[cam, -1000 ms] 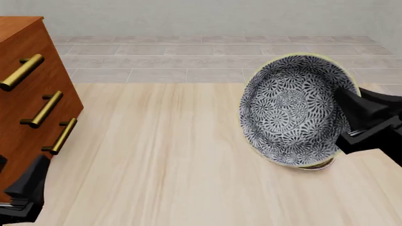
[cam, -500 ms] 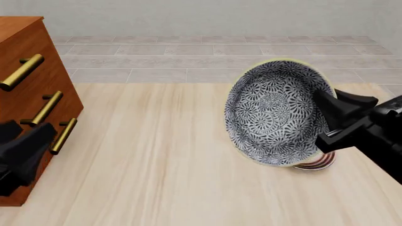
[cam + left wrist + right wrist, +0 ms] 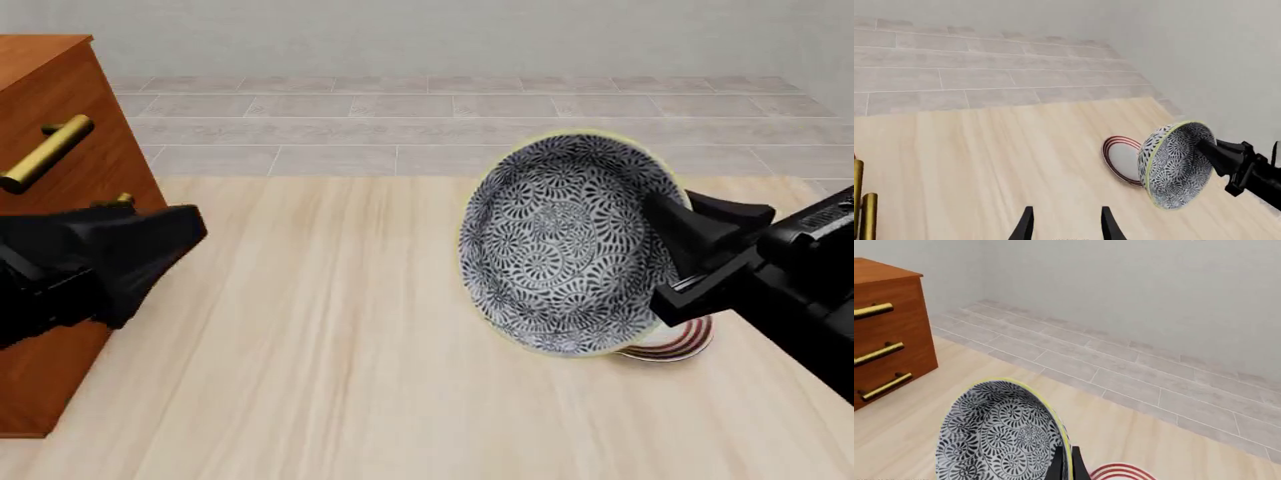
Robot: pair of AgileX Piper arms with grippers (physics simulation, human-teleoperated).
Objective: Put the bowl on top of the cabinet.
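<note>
Clamping the bowl [image 3: 567,245] by its yellow rim, the right gripper [image 3: 683,255] carries it tipped on edge above the plate [image 3: 1121,160], presumably for a handover toward the cabinet [image 3: 884,330]. The left gripper [image 3: 1065,225] has its jaws apart, empty. Pale wood table [image 3: 334,380], grey tiled floor [image 3: 400,120] beyond.

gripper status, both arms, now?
Left gripper: open, fingers apart, holding nothing.
Right gripper: shut on the bowl, pinching its rim, bowl tilted on edge above the table.
</note>
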